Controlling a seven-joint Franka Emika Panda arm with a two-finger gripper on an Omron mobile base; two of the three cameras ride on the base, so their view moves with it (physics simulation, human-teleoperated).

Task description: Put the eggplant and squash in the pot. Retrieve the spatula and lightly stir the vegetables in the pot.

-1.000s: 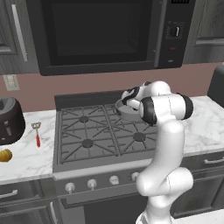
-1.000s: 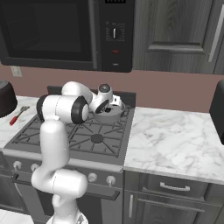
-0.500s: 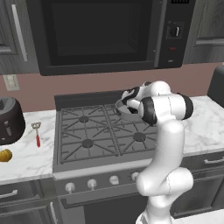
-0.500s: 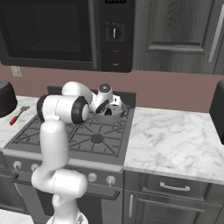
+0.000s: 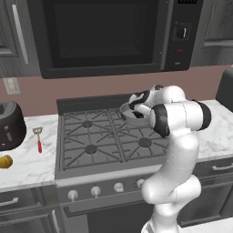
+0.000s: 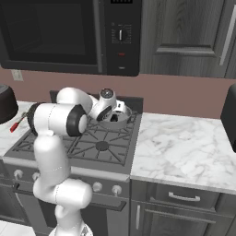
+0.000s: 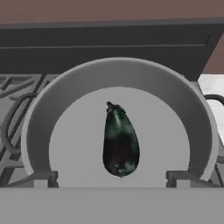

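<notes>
Flanking the stove (image 5: pixel 91 141): toaster (image 5: pixel 10 125), spatula (image 5: pixel 38 139), squash (image 5: pixel 4 161).

One eggplant (image 7: pixel 120 144), one pot (image 7: pixel 43 113), one squash (image 5: pixel 5 161), one spatula (image 5: pixel 38 139), one toaster (image 5: pixel 10 125).

The pot (image 7: pixel 197 118) looks like smooth, matt grey metal, its floor paler than its wall. Lying inside it, the eggplant (image 7: pixel 120 142) has a glossy, dark purple-black skin with faint greenish sheen. The stove (image 5: pixel 104 141) beneath the pot carries dull dark grates. Left of the stove, the bench (image 5: pixel 27 164) is polished white marble with grey veins, where the spatula (image 5: pixel 38 139) shows a red handle and silvery metal head.
</notes>
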